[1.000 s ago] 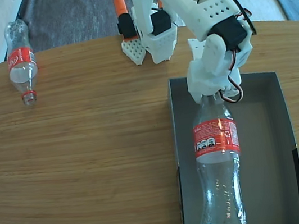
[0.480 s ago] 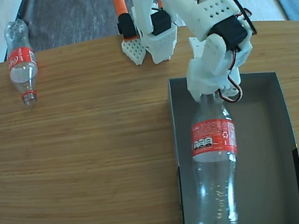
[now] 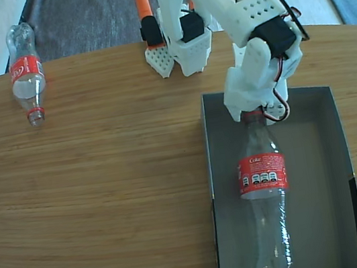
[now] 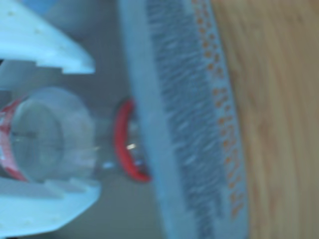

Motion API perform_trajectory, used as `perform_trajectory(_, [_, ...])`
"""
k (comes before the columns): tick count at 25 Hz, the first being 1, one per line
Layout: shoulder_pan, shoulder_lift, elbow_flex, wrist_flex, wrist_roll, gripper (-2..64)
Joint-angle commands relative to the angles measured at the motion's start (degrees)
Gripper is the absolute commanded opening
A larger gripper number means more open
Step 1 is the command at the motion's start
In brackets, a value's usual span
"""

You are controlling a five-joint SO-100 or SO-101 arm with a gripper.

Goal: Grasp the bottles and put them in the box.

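The gripper (image 3: 254,114) is part open around the neck of one bottle (image 3: 265,195), which lies in the box (image 3: 320,172) by the desk's (image 3: 105,186) near right edge, its base low inside. It has just been released. The second bottle (image 3: 25,73) lies at the far left corner, untouched. Nothing else shows in the box.

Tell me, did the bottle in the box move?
Yes. The bottle released by the hand swung right and lower in the fixed view, away from the box's left wall.
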Motion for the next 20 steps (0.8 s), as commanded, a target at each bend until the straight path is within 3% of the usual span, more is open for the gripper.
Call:
perform_trajectory(1, [0.8,2.4,-6.6,-0.3,-0.2,24.3])
perform_trajectory(5, [3.6,2.2,-14.9,0.4,0.3,24.2])
perform_trajectory(8, [6.6,2.0,-20.0,2.1,-0.1,20.2])
perform_trajectory(13, [13.1,1.8,-22.7,3.3,0.6,19.7])
perform_trajectory(20, [27.0,1.9,-25.9,3.0,9.5,19.7])
